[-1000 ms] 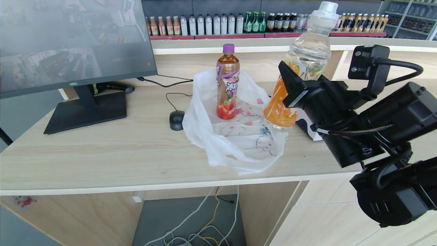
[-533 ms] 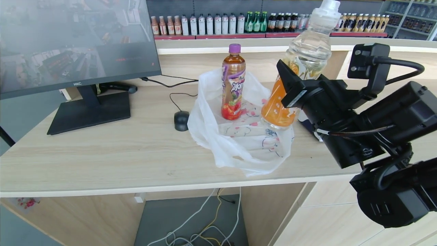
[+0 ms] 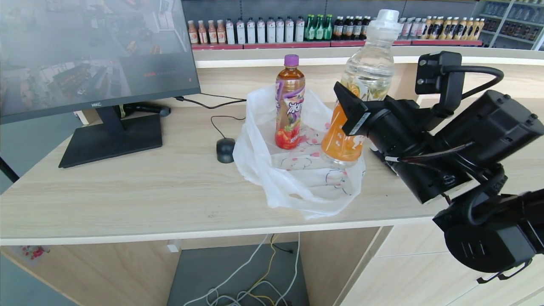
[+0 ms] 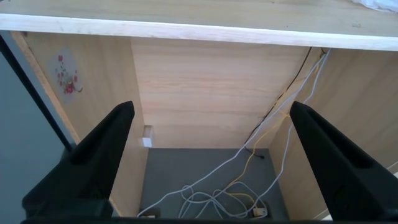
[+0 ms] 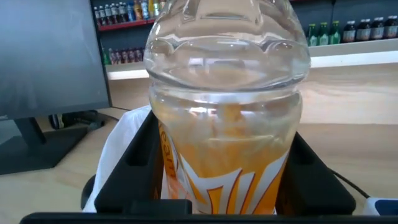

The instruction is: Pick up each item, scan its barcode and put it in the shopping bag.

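Holding orange bottle above bag | right claw clamped on it, left claw apart | step: bagging, likely | next: lower beside tea bottle, release

A shop's checkout: a pale wooden counter carries a monitor, a mouse and a thin plastic shopping bag. Behind it, long shelves hold rows of bottled drinks, lined up label-forward as if for sale.
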Controlling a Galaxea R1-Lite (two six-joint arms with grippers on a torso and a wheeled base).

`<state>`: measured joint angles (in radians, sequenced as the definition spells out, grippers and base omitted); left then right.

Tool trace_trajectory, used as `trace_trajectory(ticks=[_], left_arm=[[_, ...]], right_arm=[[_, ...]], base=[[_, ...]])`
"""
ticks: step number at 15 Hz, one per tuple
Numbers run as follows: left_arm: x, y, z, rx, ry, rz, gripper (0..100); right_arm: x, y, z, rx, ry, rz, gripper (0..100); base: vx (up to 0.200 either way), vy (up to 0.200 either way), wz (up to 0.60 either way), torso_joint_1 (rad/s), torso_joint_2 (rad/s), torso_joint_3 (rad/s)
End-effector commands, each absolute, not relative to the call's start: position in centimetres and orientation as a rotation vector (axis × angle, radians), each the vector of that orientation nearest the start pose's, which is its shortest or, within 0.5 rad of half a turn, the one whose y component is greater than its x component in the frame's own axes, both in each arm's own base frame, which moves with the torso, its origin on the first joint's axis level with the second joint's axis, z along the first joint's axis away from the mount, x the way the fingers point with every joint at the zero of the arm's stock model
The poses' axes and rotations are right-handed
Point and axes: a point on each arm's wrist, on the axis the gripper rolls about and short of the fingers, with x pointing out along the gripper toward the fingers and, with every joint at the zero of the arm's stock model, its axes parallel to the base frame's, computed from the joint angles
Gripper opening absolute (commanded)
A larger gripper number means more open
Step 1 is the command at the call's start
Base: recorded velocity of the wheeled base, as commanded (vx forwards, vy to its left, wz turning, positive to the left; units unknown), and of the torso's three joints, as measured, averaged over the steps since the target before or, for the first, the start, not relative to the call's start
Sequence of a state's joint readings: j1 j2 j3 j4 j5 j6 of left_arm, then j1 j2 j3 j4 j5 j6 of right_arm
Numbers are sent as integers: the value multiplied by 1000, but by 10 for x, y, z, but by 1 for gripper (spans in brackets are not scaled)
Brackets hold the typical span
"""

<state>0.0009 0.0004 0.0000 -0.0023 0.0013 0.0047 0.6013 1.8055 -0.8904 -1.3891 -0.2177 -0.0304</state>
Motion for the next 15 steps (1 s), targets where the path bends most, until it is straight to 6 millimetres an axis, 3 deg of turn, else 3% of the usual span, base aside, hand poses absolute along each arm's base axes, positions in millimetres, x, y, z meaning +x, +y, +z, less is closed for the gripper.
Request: trace_trajectory(ticks=[1,8,15], left_arm=[[-23,0,76,5,-3,3,100],[-23,0,76,5,-3,3,100],[-23,0,76,5,-3,3,100]], right_arm=[[282,183,252,170,-429,365,0],[333,190,261,132,-399,349,0],[366,187,230,84,-346,365,0]], base=[[0,0,0,0,0,0],[0,0,0,0,0,0],[0,0,0,0,0,0]])
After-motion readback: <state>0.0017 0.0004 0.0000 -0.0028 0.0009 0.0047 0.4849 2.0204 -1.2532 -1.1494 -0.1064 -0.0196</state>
